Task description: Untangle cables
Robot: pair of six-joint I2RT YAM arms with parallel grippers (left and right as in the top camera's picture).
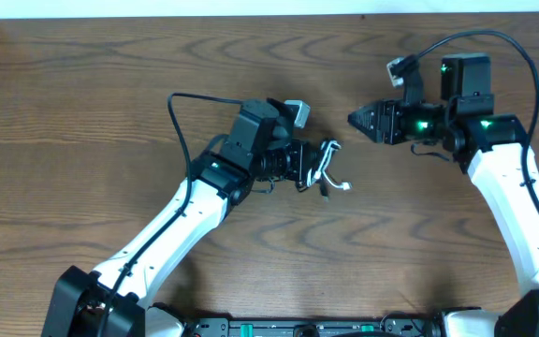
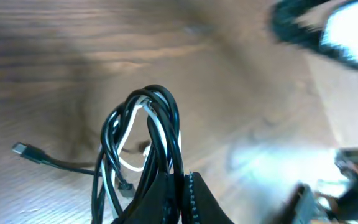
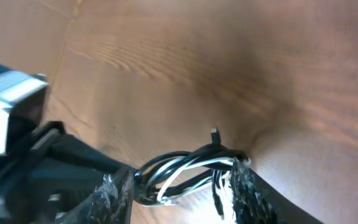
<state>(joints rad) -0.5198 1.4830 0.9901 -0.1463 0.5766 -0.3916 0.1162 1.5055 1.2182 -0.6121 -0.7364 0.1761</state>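
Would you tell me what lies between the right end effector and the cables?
Overhead, only bare table separates the right end effector from the cables.

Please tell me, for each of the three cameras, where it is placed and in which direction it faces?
Overhead: above the table, facing straight down; shows left arm, right arm, and the left pincer gripping the cables.
Left wrist: on the left arm, looking along its closed fingers at the cables.
Right wrist: on the right arm, looking out between the open right pincer toward the cables.
Shared: all three see the cables.
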